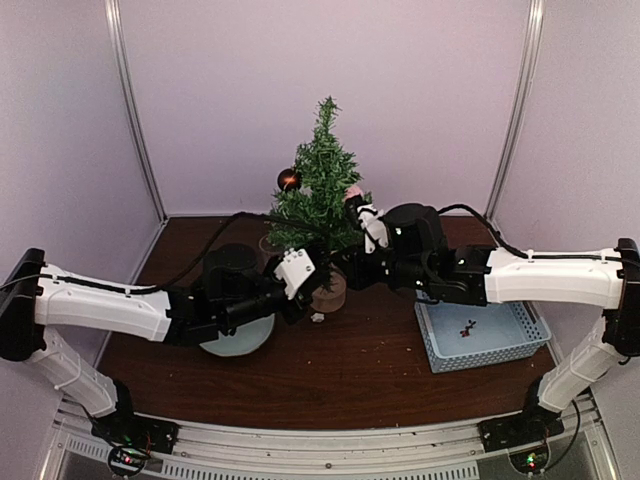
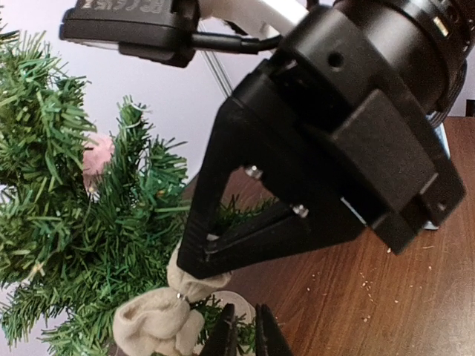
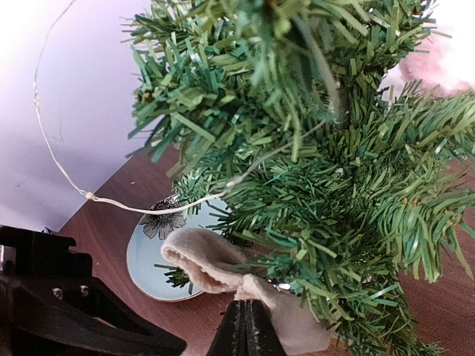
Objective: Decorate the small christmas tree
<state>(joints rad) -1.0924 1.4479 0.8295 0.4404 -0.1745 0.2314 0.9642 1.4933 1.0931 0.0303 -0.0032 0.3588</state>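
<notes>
The small christmas tree (image 1: 318, 190) stands at the table's middle on its light-wood stump (image 1: 331, 294). It carries a brown ball (image 1: 289, 179) and a pink ornament (image 1: 353, 192). My right gripper (image 3: 247, 315) is shut on the knot of a beige fabric bow (image 3: 200, 259) and holds it against the lower branches; it also shows in the left wrist view (image 2: 194, 261) with the bow (image 2: 152, 322). My left gripper (image 2: 249, 337) is closed to a thin slit in the air beside the bow.
A thin wire light string (image 3: 74, 185) loops off the tree to the left. A pale blue flowered plate (image 3: 148, 256) lies under my left arm (image 1: 240, 342). A blue basket (image 1: 500, 345) holding a small red ornament (image 1: 467, 328) sits at the right.
</notes>
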